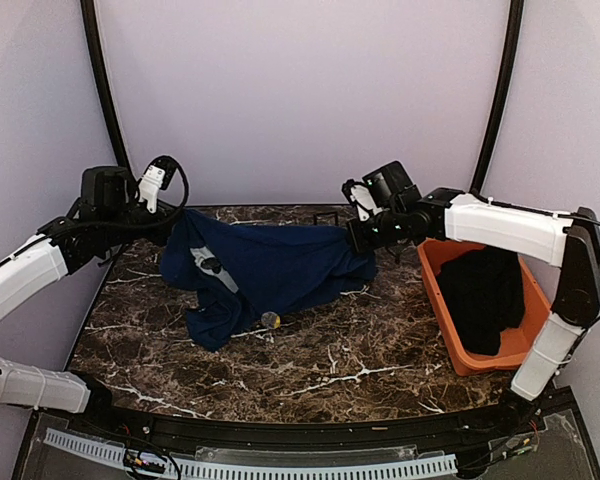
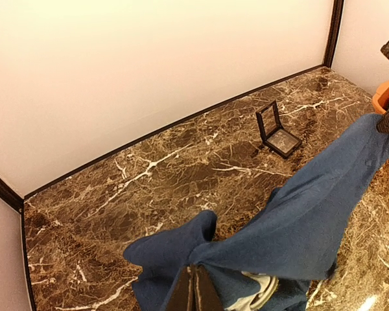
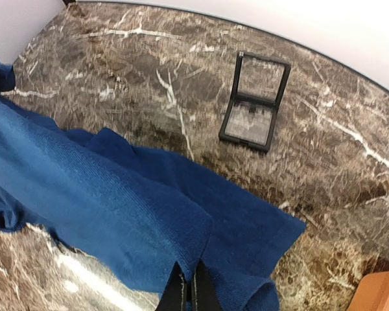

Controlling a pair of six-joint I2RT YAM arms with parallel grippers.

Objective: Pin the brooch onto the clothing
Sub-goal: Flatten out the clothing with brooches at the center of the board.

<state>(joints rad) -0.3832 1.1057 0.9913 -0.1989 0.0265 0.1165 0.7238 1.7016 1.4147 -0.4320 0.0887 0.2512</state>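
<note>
— Navy-blue T-shirt [image 1: 280, 265]: pinned yet?
— No. Both the left gripper [image 2: 194, 293] and right gripper [image 3: 187, 290] pinch its cloth, held up over the brown marble table [image 1: 380, 365]. The small round greyish-gold brooch [image 1: 270, 320] lies mid-table (unpinned), just beside the hem.

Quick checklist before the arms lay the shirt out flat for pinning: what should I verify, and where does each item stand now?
1. Left fingers shut on the T-shirt: ok.
2. Right fingers shut on its other end: ok.
3. T-shirt lying flat: not ok, it hangs bunched between the arms.
4. Brooch in view on the table: ok.
5. Brooch free of the cloth's near edge: cannot tell.
6. Open black case apart from the T-shirt: ok.
</note>
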